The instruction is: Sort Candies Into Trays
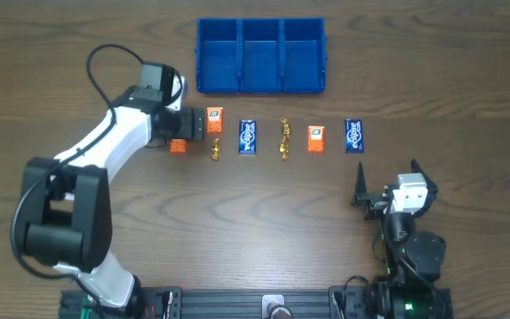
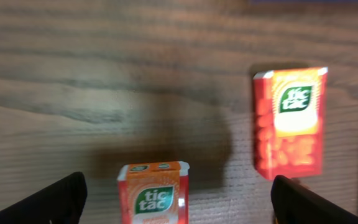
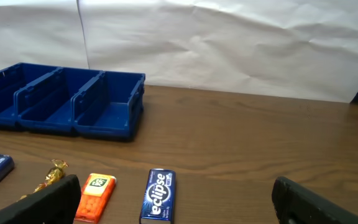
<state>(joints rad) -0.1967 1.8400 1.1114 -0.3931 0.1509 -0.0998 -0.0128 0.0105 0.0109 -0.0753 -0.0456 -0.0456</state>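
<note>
Three orange candy boxes (image 1: 315,139), two blue gum packs (image 1: 248,136) and some gold-wrapped sweets (image 1: 284,151) lie in a row on the counter (image 1: 432,80), in front of a blue three-bin tray (image 1: 260,86). Each orange box bears a green oval label with white lettering. The left arm (image 1: 118,133) bends across to the row's left end, its left fingers (image 2: 61,199) spread wide either side of the end box (image 2: 153,194), not touching it. The right arm (image 1: 401,208) sits folded by its base, right fingers (image 3: 48,202) apart, holding nothing.
</note>
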